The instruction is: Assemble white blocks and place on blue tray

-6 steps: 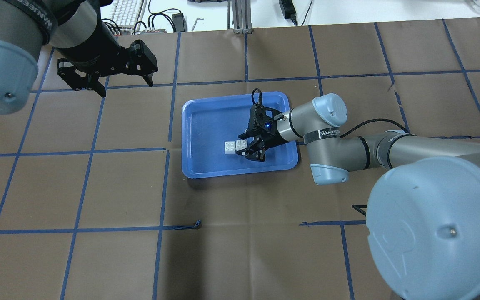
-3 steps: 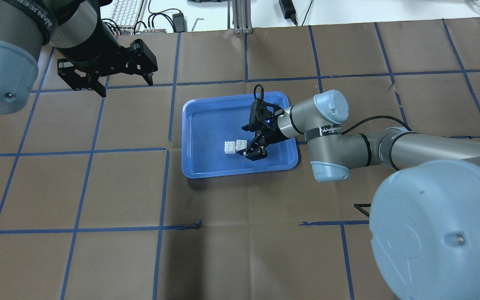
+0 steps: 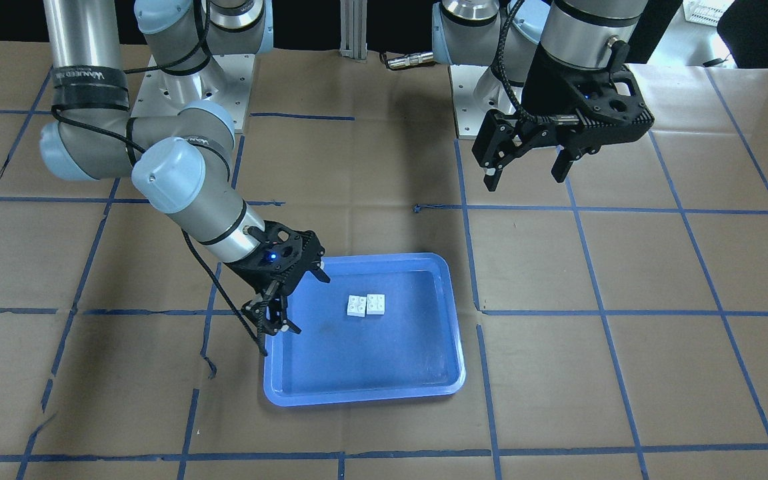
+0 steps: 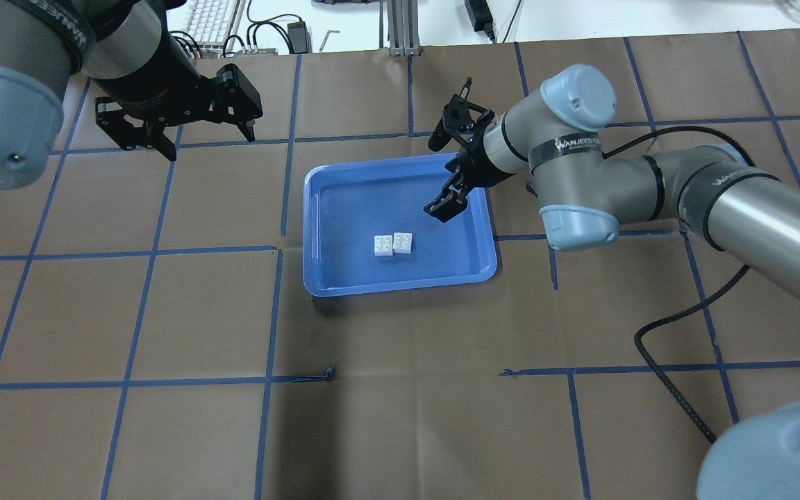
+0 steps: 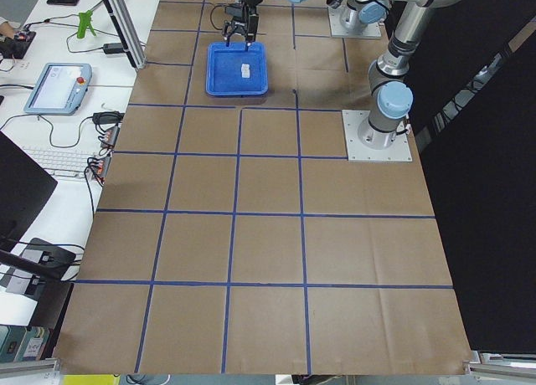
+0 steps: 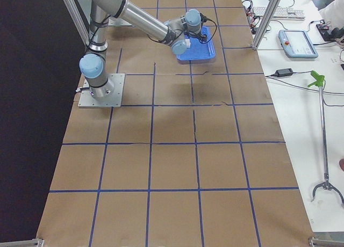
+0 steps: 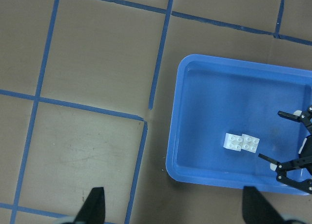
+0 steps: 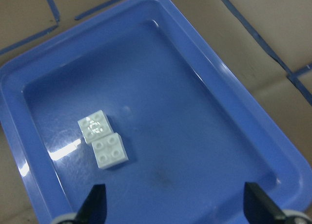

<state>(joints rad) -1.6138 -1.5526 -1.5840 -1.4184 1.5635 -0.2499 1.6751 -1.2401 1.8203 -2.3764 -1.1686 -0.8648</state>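
White lettering beginning "WANJEED" is showing on the black bands (image 4: pixel 576 144) circling the right arm (image 4: pixel 754 208); the remaining letters are blurring.

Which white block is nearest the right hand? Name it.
The white block on the robot's right; its neighbour sits farther from the right hand.

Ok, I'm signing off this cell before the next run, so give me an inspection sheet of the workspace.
Surface: brown paper-covered table, blue tape grid.
Job's things: white blocks touching side by side inside the blue tray.
Clutter: nothing seen.
Grippers: left gripper open, empty, off the tray; right gripper open, empty, over the tray's corner.
Cables: black cable hanging in a loop, right side.
Surroundings: keyboard beyond the table; teach pendant on the side bench.
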